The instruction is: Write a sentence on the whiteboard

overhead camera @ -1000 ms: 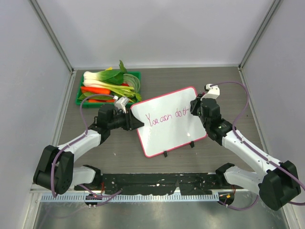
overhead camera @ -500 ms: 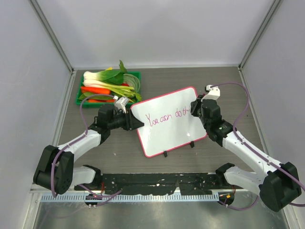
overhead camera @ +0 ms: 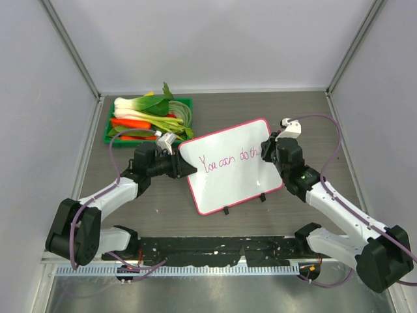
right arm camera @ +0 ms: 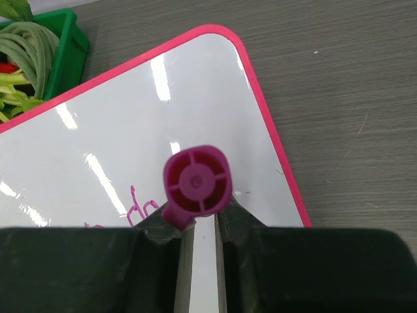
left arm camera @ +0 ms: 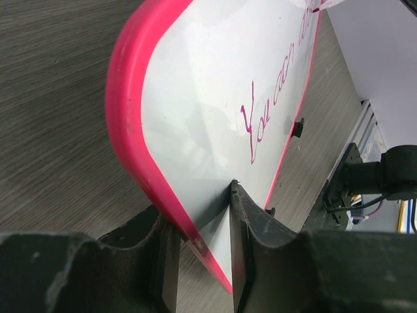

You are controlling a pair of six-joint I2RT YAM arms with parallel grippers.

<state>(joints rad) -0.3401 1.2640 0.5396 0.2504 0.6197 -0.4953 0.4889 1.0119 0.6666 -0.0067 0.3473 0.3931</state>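
The whiteboard (overhead camera: 228, 179), white with a pink-red frame, lies tilted on the table between the arms. The sentence (overhead camera: 225, 160) is pink cursive, reading roughly "You can do" plus a started word beside the marker. My left gripper (overhead camera: 186, 169) is shut on the board's left edge. In the left wrist view the fingers (left arm camera: 244, 222) pinch the frame of the whiteboard (left arm camera: 208, 98), with the sentence (left arm camera: 270, 104) running away. My right gripper (overhead camera: 266, 154) is shut on a pink marker (right arm camera: 197, 180), upright over the whiteboard (right arm camera: 130, 124). The marker's tip is hidden; the letters "do" (right arm camera: 140, 210) show beside it.
A green tray (overhead camera: 108, 128) of leeks, carrots and greens stands at the back left, close behind my left gripper; its corner shows in the right wrist view (right arm camera: 70, 49). Two black feet (overhead camera: 226, 210) stick out at the board's near edge. Grey walls enclose the table.
My right gripper has shifted slightly along the board with the marker, and the writing after "do" has grown by a stroke or two. The left arm and the board have not moved.
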